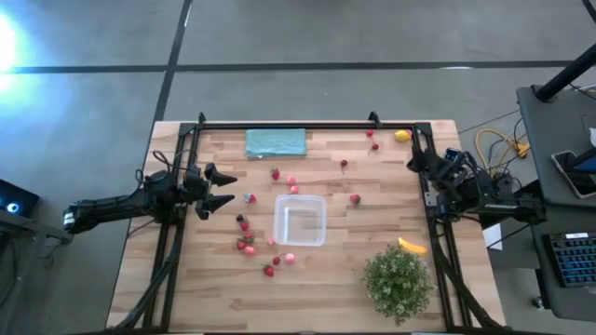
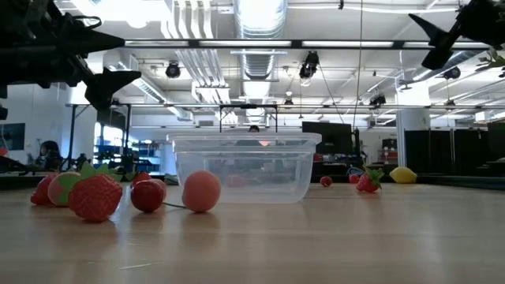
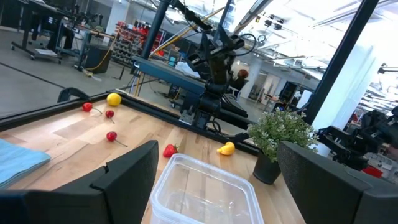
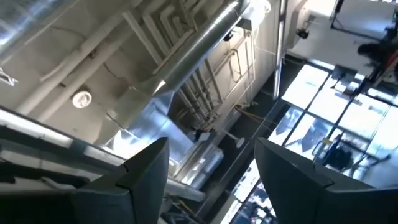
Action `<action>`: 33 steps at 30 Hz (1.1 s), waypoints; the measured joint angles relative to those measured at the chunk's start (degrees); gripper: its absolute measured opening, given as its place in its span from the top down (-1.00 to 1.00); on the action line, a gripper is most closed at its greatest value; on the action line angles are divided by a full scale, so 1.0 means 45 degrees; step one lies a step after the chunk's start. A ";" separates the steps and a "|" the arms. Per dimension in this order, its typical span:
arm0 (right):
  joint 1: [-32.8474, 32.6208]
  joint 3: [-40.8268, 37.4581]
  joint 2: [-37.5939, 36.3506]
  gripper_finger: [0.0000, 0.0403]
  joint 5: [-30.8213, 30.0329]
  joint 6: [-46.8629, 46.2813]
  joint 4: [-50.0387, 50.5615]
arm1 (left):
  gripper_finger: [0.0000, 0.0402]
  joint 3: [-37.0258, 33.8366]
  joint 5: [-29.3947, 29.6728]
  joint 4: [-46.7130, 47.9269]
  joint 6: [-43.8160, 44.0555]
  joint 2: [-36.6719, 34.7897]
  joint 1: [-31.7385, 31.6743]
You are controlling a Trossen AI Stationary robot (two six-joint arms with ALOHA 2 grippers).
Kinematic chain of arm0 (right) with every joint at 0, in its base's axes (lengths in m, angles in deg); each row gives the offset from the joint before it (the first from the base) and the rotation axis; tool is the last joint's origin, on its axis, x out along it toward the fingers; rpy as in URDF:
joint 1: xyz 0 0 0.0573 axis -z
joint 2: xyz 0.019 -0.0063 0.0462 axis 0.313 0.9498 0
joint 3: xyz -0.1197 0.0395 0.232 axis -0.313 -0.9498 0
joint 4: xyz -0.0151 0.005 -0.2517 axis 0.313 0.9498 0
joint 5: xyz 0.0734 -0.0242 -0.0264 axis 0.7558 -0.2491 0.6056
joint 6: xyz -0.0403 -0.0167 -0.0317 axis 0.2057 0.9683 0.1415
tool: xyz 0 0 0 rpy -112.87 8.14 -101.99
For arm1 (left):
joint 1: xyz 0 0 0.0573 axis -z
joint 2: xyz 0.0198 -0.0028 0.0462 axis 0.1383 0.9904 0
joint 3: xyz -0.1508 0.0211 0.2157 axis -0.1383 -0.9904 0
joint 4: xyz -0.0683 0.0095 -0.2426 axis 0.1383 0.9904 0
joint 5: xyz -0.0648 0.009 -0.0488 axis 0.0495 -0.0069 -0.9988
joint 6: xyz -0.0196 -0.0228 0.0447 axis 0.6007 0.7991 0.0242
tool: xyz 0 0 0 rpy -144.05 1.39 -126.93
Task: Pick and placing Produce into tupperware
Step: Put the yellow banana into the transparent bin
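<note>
My left gripper (image 1: 222,189) has its jaws spread wide and holds nothing; it hovers above the left side of the wooden table (image 1: 196,288), pointed toward the small square clear plastic container (image 1: 300,221) near the table's middle. My right gripper (image 4: 211,171) also stands apart with nothing between its fingers, at the table's right edge and tilted up at the ceiling, and that arm is moving slowly.

The container looks empty in the low view. Small red and pink strawberry-like fruits (image 1: 248,244) lie scattered just beside the container's left and front sides, others farther back, with a small yellow lemon (image 1: 401,136) in the far right corner and a yellow banana piece (image 1: 412,246) near the bushy green potted plant (image 1: 399,279). A flat teal cloth (image 1: 276,142) lies at the back edge.

I judge the work not yet begun. The nearest cluster on the left is my sensible first target: I would centre the open jaws over one fruit well apart from its neighbours, descend straight, and close gently, since these round pieces could roll or squirt sideways.
</note>
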 joint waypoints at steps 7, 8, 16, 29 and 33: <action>0.0000 0.0000 0.0231 -0.13 0.2372 -0.1035 0.0446 | -0.56 0.0000 0.0005 0.0000 0.0000 0.0000 0.0002; 0.0000 0.0005 0.0350 -0.13 0.2900 -0.1337 0.0570 | -0.56 0.0000 0.0000 0.0000 0.0000 0.0000 -0.0002; 0.0000 0.2596 0.2440 -0.13 0.5419 -0.1366 0.6220 | -0.56 0.0000 0.0000 0.0001 0.0000 0.0000 0.0001; 0.0000 1.0151 0.8144 -0.13 0.5322 0.0937 2.1656 | -0.56 0.0000 0.0002 0.0000 0.0000 0.0000 -0.0002; -0.0034 1.1380 0.9528 -0.13 0.5417 0.1151 2.3862 | -0.56 0.0000 0.0005 0.0000 0.0000 0.0000 -0.0002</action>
